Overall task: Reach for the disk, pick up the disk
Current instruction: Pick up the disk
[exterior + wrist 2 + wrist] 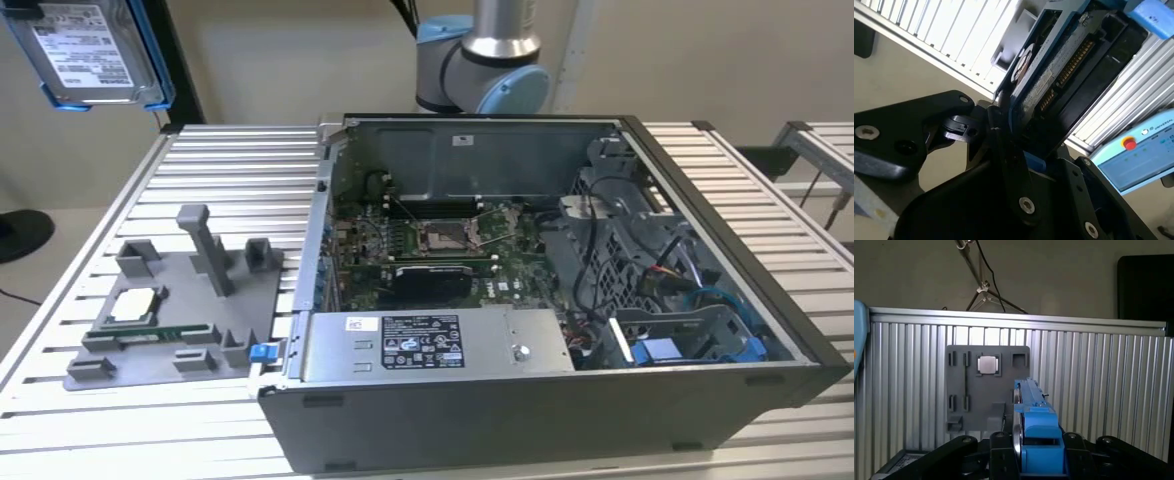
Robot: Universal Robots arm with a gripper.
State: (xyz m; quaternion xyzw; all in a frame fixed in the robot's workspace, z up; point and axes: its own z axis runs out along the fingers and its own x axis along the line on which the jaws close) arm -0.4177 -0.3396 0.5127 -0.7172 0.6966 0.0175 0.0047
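Observation:
The disk [91, 50] hangs in the air at the top of the exterior view's left, high above the table, its white label facing the camera and blue rails along its edges. In the second wrist view my gripper [1019, 145] is shut on the disk [1054, 75], black fingers [999, 135] clamping its lower end, with the circuit-board side and connector showing. In the first wrist view the disk [1029, 405] is edge-on, its blue rail rising from between the fingers [1000, 450] of my gripper [1039, 447].
An open computer case [534, 420] stands on the ribbed aluminium table [227, 170]. A grey fixture plate [147, 355] with a small silver chip [134, 305] lies on the exterior view's left. A light-blue pendant [1139, 155] sits beyond the table edge.

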